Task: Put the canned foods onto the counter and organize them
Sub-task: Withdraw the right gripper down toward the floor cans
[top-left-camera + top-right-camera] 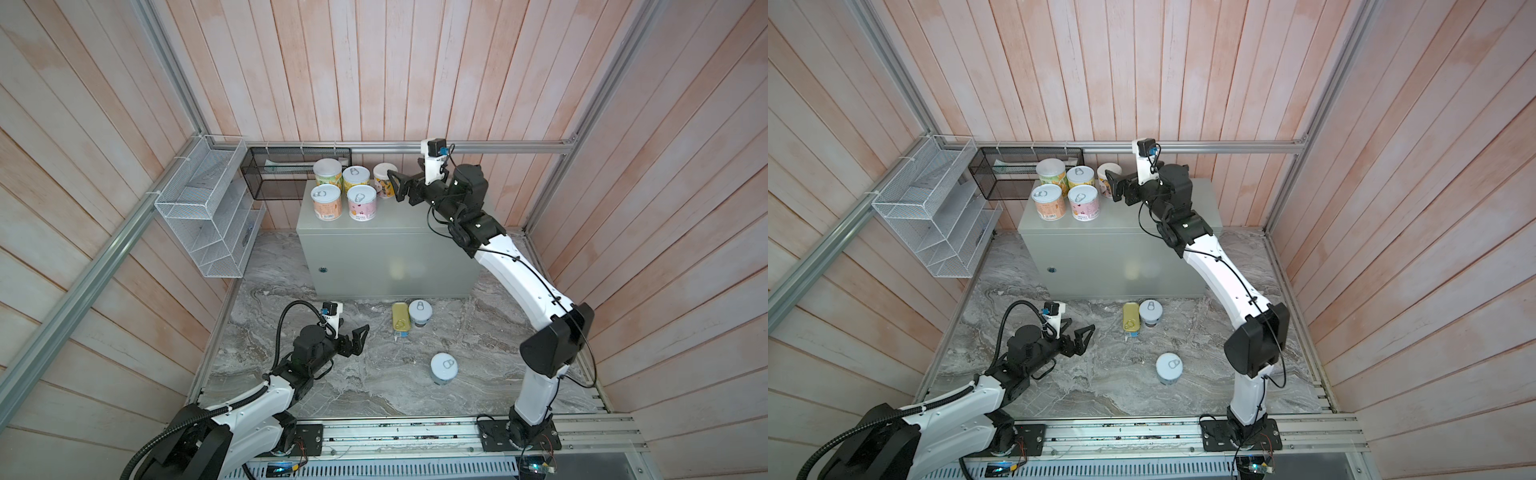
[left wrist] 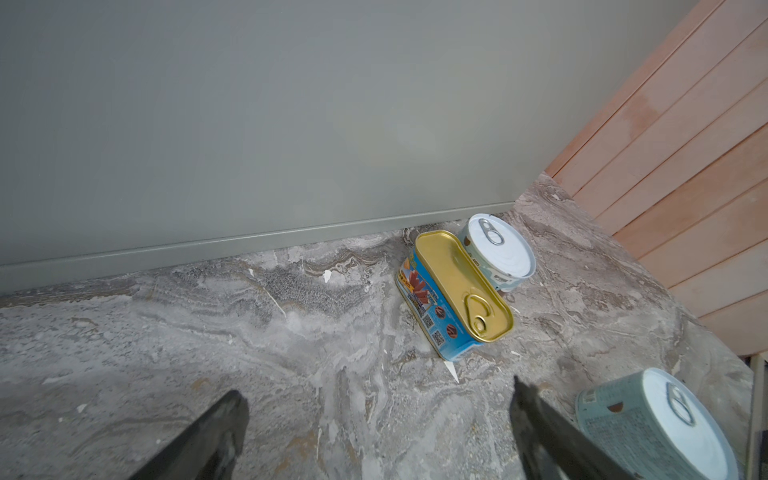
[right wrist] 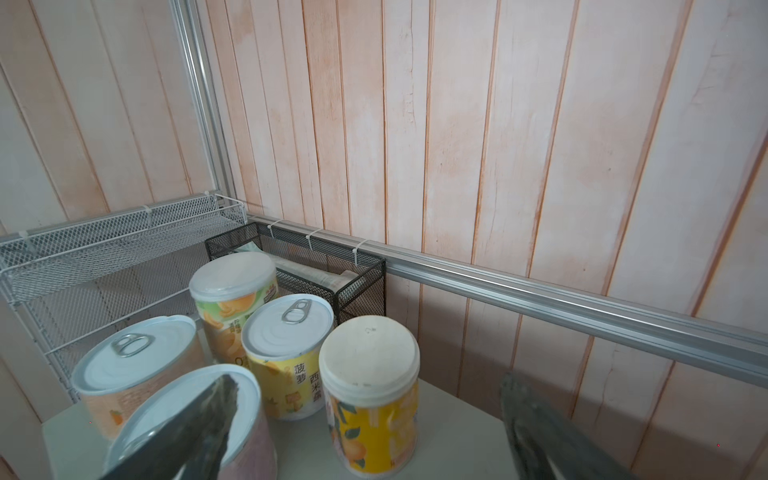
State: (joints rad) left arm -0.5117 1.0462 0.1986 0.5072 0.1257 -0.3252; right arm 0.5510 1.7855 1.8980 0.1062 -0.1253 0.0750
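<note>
Five pastel-labelled cans (image 1: 356, 176) cluster on the grey metal box's tabletop (image 1: 407, 224). The marbled grey stone surface (image 1: 374, 386) bears a flat gold oblong tin (image 1: 401, 316) and two white-lidded cans (image 1: 420, 311)

Plain grey tabletop (image 1: 399, 226); marbled grey stone (image 1: 374, 382). Tin (image 2: 457, 286): gold lid, blue label. Peach can (image 1: 328, 208), pink can (image 1: 361, 210), yellow can (image 1: 352, 185), green can (image 1: 323, 180); fruit can (image 3: 370, 415) yellow, orange fruit. Teal cans (image 2: 615, 419) pale. White basket (image 1: 199, 208), black basket (image 1: 282, 187), both mesh. Walls (image 1: 415, 62): pinkish planks
</note>
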